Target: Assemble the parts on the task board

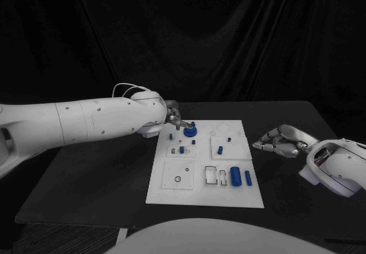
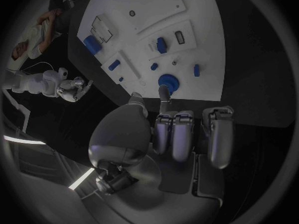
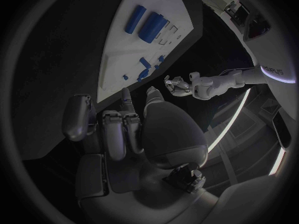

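We see the left hand (image 1: pixel 174 117) at the upper left of the white task board (image 1: pixel 206 198), one fingertip (image 2: pixel 164 91) reaching a round blue part (image 1: pixel 190 130); whether it grips we cannot tell. The right hand (image 1: pixel 278 141) hovers right of the board over the surface (image 1: pixel 91 180), fingers curled, holding nothing.

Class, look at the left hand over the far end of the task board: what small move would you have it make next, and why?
Probably a short, straight lowering. The left hand hovers with its fingertips right at the round blue part on the far end of the task board; whether it already touches is unclear. The right hand waits off the board's edge, fingers curled, holding nothing.
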